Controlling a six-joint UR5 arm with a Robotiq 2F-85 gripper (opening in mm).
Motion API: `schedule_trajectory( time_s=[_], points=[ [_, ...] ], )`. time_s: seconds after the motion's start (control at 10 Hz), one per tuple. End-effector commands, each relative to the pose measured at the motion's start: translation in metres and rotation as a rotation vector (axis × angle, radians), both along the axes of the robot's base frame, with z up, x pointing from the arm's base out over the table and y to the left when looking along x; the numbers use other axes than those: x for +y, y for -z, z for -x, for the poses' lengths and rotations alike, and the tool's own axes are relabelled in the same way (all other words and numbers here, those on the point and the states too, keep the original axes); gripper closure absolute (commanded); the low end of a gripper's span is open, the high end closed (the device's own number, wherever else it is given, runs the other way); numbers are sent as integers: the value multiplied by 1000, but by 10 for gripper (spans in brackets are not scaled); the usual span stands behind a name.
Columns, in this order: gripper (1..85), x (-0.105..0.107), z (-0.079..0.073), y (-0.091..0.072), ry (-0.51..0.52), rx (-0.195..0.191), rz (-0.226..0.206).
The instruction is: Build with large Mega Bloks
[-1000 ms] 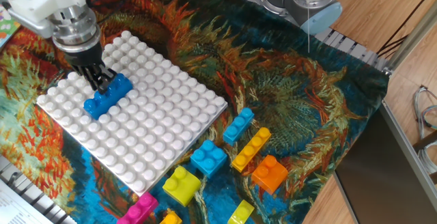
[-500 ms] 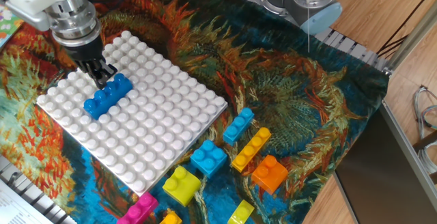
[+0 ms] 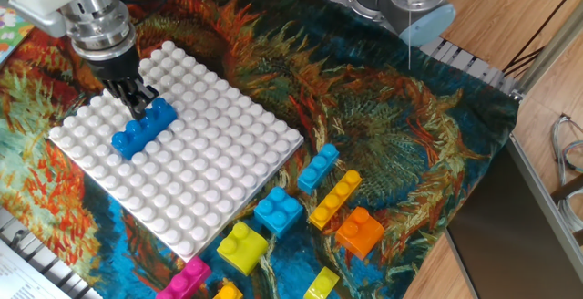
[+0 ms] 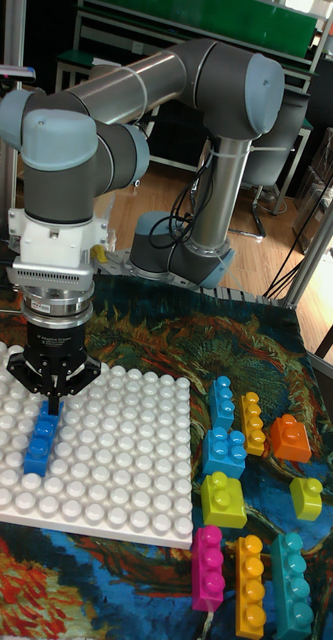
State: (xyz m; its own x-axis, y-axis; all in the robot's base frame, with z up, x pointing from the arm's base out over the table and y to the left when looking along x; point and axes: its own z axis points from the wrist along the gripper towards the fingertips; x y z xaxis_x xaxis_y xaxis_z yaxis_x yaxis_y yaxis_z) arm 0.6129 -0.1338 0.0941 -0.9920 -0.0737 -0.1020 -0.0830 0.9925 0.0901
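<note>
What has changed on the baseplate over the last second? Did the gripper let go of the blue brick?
The gripper rose slightly and shifted toward the baseplate's back-left edge. Its fingertips still sit at the dark blue brick's end; whether it has released, I cannot tell. The brick stayed seated on the baseplate, and the loose bricks on the cloth have not moved.

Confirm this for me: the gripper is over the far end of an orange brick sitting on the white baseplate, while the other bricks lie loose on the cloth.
One detail is wrong: the brick on the white baseplate under the gripper is dark blue, not orange, as the fixed view shows. The orange brick lies off the plate with the other loose bricks on the cloth. The rest stands.
</note>
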Motion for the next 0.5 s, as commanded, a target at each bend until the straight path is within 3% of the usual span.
schedule_trajectory(
  time_s=[0.0,0.4],
  points=[
    [843,-4,0,1,-2,-10,-5],
    [843,1,-1,7,14,-9,-13]
  ],
)
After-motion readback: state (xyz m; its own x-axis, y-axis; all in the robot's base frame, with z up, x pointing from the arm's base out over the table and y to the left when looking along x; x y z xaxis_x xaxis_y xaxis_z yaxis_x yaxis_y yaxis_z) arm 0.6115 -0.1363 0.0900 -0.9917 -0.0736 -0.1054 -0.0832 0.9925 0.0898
